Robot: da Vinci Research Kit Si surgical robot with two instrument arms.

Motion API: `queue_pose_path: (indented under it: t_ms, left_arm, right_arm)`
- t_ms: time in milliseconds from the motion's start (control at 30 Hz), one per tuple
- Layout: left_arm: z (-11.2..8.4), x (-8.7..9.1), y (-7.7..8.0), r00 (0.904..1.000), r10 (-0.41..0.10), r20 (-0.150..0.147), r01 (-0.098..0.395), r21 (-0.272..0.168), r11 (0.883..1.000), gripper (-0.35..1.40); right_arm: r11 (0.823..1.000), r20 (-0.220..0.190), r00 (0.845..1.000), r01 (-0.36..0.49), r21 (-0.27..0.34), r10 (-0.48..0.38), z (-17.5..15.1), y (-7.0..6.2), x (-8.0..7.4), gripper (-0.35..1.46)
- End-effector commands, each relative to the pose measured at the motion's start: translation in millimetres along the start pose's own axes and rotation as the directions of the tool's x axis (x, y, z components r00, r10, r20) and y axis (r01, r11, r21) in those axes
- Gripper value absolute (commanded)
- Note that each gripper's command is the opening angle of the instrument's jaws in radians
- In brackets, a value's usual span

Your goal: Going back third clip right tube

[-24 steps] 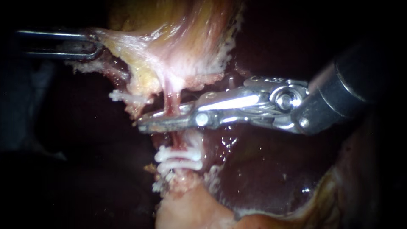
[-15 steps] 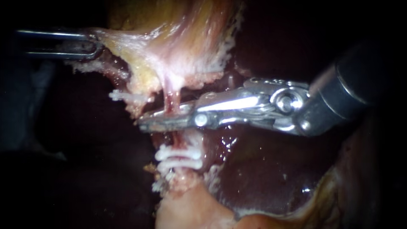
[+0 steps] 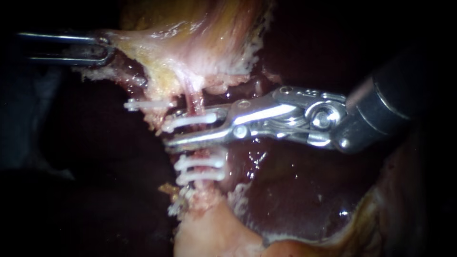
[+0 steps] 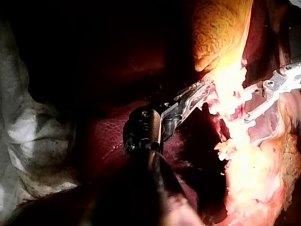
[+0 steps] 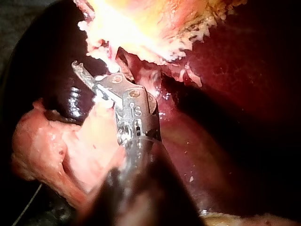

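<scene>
- Dark red glossy liver (image 3: 295, 190): open room above it to the right, along the shaft. Judged exit path.
- Pale yellow-pink gallbladder (image 3: 190, 43): stretched up-left, ragged fringe just above the upper jaw.
- Metal right instrument (image 3: 173, 129): tool spread, gripping nothing, straddles the tube from the right.
- Thin metal left instrument (image 3: 105, 48): tool pinching the gallbladder edge, well apart from the clips.
- Thin pink tube (image 3: 194, 101): upright, crossing the jaws.
- White plastic third clip (image 3: 188, 121): on the tube between the jaws, long axis parallel to them. Back straight out.
- Two white lower clips (image 3: 201, 170): just under the lower jaw, snag risk.
</scene>
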Motion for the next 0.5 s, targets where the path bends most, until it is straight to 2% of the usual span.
queue_pose_path:
  t_ms: [33,233,500]
  left_arm:
    - [0.0,0.0,0.1,1.0,0.0,-0.001,0.0,0.0,1.0,-0.35]
    - [0.0,-0.1,0.2,1.0,0.0,-0.001,0.0,0.001,1.0,-0.35]
    - [-0.1,-0.1,0.2,1.0,0.0,-0.001,0.0,0.0,1.0,-0.35]
  right_arm:
    - [1.0,0.011,1.0,0.026,-0.012,-0.026,-0.2,0.1,-0.2,0.5]
    - [0.987,0.054,0.986,0.159,-0.033,-0.157,-2.4,-0.3,-0.9,0.5]
    - [0.954,0.065,0.954,0.295,-0.056,-0.292,-7.6,-1.5,-2.3,0.5]
